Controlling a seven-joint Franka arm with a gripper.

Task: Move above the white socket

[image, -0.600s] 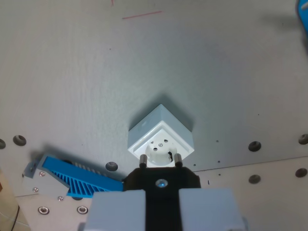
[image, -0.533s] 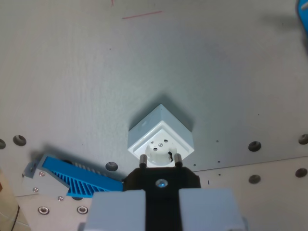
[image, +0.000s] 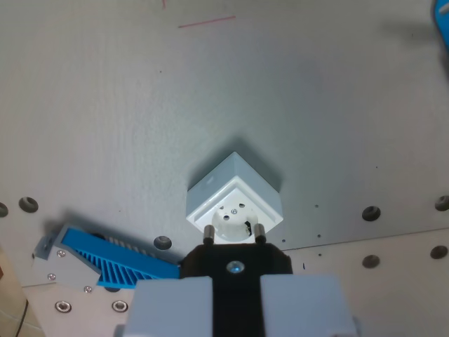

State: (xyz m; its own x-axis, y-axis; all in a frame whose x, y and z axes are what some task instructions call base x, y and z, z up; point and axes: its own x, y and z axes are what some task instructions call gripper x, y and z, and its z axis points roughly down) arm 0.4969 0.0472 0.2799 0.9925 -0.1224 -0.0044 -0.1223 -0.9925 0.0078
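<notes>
The white socket [image: 235, 203] sits on the grey counter [image: 210, 105], a little below the middle of the wrist view and turned so that one corner points away from the camera. Its round recessed face looks up, showing two small holes and a dark clip on the right of the recess. Just at its near edge hang two metal pins of a black plug [image: 235, 270], one at each side of the round face, close over the socket's near rim; whether they touch it cannot be told. The plug is gripped in the hand [image: 236, 309], whose two pale grey fingers [image: 172, 309] press against its left and right sides at the bottom of the view. To the left of the plug, a blue ribbed part [image: 105, 256] with a grey end lies slantwise on the counter, near the socket but apart from it. Round bolt holes [image: 370, 213] dot the near counter. A thin red line [image: 207, 22] is drawn on the far counter.
</notes>
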